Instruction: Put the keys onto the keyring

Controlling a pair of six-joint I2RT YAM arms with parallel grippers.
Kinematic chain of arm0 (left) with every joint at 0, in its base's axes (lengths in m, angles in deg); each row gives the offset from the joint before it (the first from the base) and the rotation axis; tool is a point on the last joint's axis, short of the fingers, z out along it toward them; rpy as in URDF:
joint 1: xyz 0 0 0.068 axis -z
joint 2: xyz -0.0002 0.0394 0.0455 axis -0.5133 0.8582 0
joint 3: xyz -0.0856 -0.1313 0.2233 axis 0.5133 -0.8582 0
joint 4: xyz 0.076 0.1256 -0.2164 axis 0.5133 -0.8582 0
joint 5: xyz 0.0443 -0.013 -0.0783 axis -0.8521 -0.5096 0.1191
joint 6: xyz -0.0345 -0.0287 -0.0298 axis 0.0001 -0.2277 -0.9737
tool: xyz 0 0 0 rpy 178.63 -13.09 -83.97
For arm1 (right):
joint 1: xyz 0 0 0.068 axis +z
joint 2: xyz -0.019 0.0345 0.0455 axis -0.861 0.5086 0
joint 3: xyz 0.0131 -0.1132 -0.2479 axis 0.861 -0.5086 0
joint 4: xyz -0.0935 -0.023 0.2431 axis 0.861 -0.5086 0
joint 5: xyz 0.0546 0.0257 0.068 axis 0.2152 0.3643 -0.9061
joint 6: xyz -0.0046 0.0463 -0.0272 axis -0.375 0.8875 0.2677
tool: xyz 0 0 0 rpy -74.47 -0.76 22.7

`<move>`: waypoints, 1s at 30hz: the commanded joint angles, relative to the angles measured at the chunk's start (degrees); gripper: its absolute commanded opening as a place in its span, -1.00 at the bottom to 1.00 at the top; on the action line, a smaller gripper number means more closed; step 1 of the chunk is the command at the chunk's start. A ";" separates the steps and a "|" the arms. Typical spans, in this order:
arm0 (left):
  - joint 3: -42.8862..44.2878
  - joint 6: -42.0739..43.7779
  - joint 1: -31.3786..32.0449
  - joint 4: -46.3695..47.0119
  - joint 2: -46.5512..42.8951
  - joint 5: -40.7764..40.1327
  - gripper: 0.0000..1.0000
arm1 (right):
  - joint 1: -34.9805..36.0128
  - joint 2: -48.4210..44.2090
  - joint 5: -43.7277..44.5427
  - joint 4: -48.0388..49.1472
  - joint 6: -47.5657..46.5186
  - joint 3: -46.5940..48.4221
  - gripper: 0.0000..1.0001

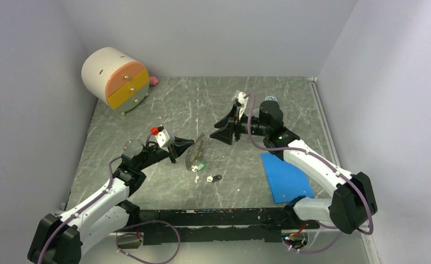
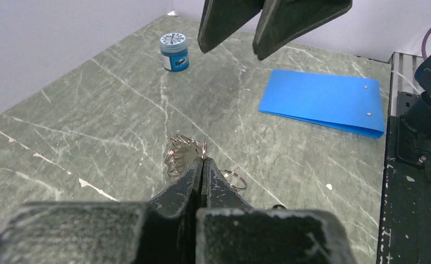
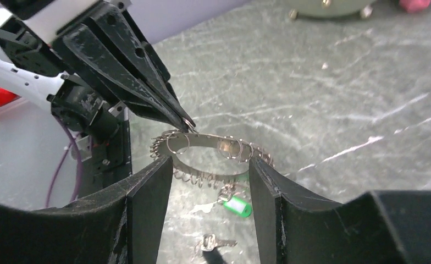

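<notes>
Hoop of thin silvery metal, the keyring (image 3: 208, 142) is held up on edge above the grey marbled table (image 1: 147, 110), near its middle, its rim fringed with many small wire loops. It looks light and stiff, but smooth and likely slippery, and the loops probably swing freely; a firm hold would seem to want the flat band between loops, pinched edge-on. The left gripper (image 3: 187, 124) is pressed together on one small loop at the hoop's top edge. The right gripper (image 3: 210, 165) faces the hoop with its fingers apart and nothing between them, close to the ring but not touching it. Three keys (image 1: 201, 166) show: the green-tagged key (image 3: 235, 207) just under the hoop, whether it hangs from it cannot be told, plus a pale key (image 1: 197, 177) and a dark-headed key (image 1: 215, 178) lying on the table nearby. Tiny and light, they are best gripped by their heads. Farther out lie one blue folder (image 2: 323, 99), one small blue jar (image 2: 174, 50) and one round drawer chest (image 1: 114, 71).
</notes>
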 commanded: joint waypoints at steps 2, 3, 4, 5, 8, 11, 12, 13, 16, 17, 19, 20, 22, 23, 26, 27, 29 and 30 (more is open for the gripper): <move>1.10 -0.46 0.16 8.38 0.90 2.52 -0.95 | 0.10 -5.20 0.86 15.98 -1.94 -4.79 0.15; 1.00 -0.38 0.21 8.77 1.03 2.29 -0.95 | 0.09 -5.69 1.45 17.26 -1.36 -5.60 0.22; 0.97 -0.28 0.18 9.00 1.24 1.99 -0.95 | 0.10 -5.87 2.31 18.29 -0.58 -6.52 0.31; 1.04 -0.08 0.16 9.02 1.41 1.50 -0.95 | 0.13 -5.86 3.06 19.18 0.25 -7.07 0.34; 1.10 1.31 0.17 8.80 1.86 -0.39 -0.95 | 0.00 -4.81 7.41 16.74 3.77 -5.71 0.34; 1.08 4.28 0.19 8.76 2.05 -2.95 -0.95 | -0.11 -1.23 11.91 8.67 11.65 0.53 0.63; 1.00 5.18 0.22 9.26 2.11 -3.67 -0.95 | -0.11 0.16 11.62 6.53 13.71 2.41 0.77; 0.71 6.23 0.22 10.18 2.29 -4.21 -0.95 | -0.07 1.24 11.54 4.05 15.41 3.88 0.94; -0.47 10.28 0.29 13.94 3.19 -5.55 -0.95 | -0.06 2.76 10.16 5.92 22.01 4.30 0.98; -0.73 11.69 0.41 14.89 3.78 -6.19 -0.95 | -0.10 2.79 9.62 7.92 24.33 3.59 0.98; -0.92 15.02 0.89 16.33 4.73 -7.53 -0.95 | 0.04 2.77 10.01 9.66 28.72 3.06 0.98; -1.02 17.28 1.30 17.21 5.17 -8.17 -0.95 | 0.14 3.03 10.14 9.82 30.49 3.30 0.98; -1.50 22.19 2.61 19.56 6.01 -10.12 -0.95 | 0.36 3.81 9.49 9.40 32.65 4.32 0.98; -1.75 25.10 3.50 20.98 6.61 -11.18 -0.95 | 0.60 4.18 9.47 9.47 33.57 4.65 0.98; -2.63 33.03 5.98 25.34 8.74 -14.90 -0.95 | 1.86 5.81 9.62 9.84 36.85 5.63 0.88; -2.97 35.22 6.55 27.01 9.46 -16.02 -0.95 | 2.49 6.56 9.76 9.12 37.45 6.36 0.82; -3.89 39.25 7.75 31.22 11.00 -18.57 -0.95 | 3.34 7.85 10.68 7.54 38.05 7.44 0.60; -4.27 41.42 8.31 33.08 11.68 -19.54 -0.95 | 3.66 8.29 11.18 7.01 38.24 7.73 0.49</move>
